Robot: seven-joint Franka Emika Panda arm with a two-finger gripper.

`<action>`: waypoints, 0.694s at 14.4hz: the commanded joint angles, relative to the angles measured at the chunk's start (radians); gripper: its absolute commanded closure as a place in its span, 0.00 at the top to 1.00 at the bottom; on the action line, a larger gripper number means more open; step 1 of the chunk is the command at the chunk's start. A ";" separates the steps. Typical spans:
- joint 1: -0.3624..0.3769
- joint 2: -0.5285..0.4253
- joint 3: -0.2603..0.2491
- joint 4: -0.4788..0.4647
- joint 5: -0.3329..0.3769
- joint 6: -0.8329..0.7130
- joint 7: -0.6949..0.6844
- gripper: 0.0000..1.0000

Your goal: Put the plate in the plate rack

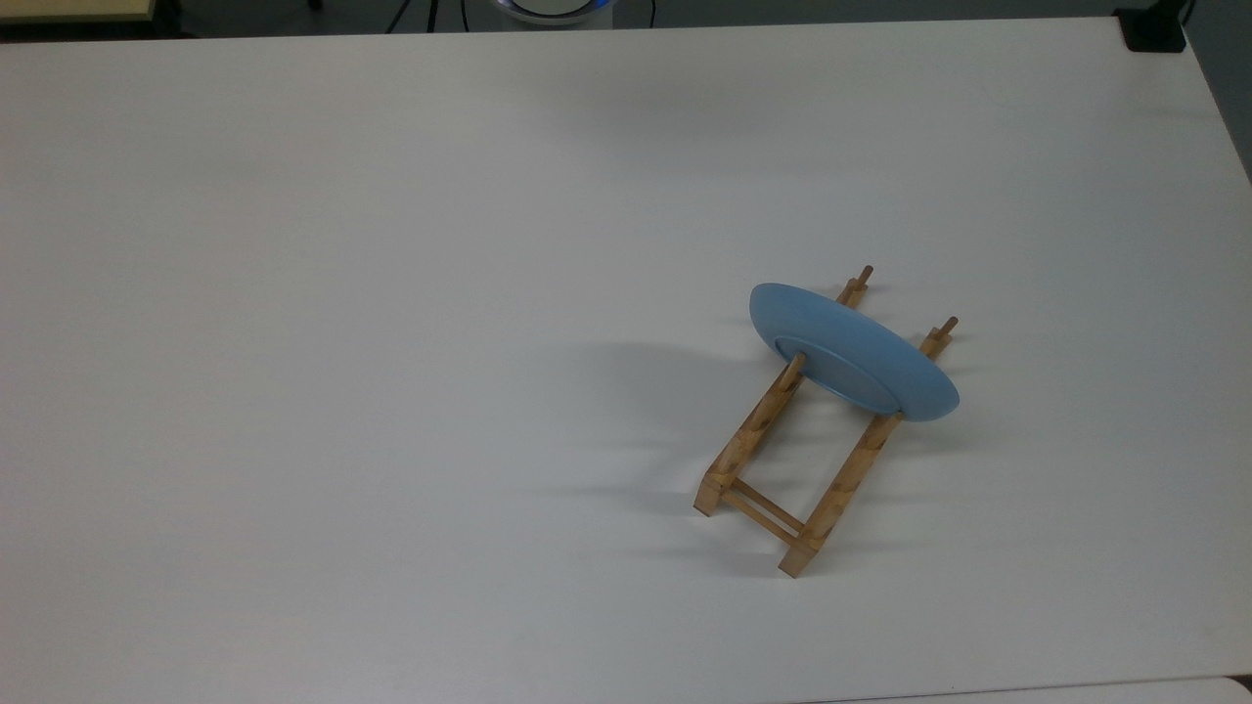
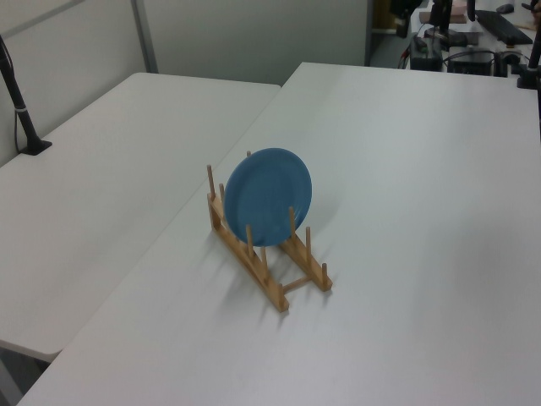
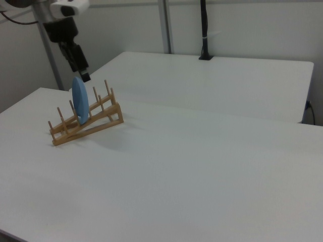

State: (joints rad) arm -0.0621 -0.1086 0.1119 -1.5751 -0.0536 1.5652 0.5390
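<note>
The light-blue plate (image 1: 853, 350) stands on edge between the upright pegs of the wooden plate rack (image 1: 751, 442), leaning slightly. The left view shows the plate (image 2: 269, 196) face-on in the rack (image 2: 272, 272), near the rack's far end. In the right view the plate (image 3: 79, 101) appears edge-on in the rack (image 3: 98, 120). The black gripper (image 3: 82, 72) hangs from the white arm at the right view's upper left, above the plate and apart from it, holding nothing.
The rack stands on a wide white table (image 1: 391, 293). A second white table (image 2: 101, 161) adjoins it, with a black pole (image 2: 21, 110) clamped on it. A black object (image 1: 1154, 29) sits at the table's corner at the top view's upper right.
</note>
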 commanded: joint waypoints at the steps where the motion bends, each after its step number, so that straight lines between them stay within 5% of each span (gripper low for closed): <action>1: 0.004 -0.005 -0.122 -0.051 0.072 0.010 -0.403 1.00; 3: -0.008 0.000 -0.144 -0.048 0.101 0.022 -0.578 1.00; 10: -0.002 0.026 -0.138 -0.046 0.103 0.038 -0.651 1.00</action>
State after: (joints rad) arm -0.0781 -0.0857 -0.0283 -1.6056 0.0307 1.5762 -0.0723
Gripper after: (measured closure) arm 0.000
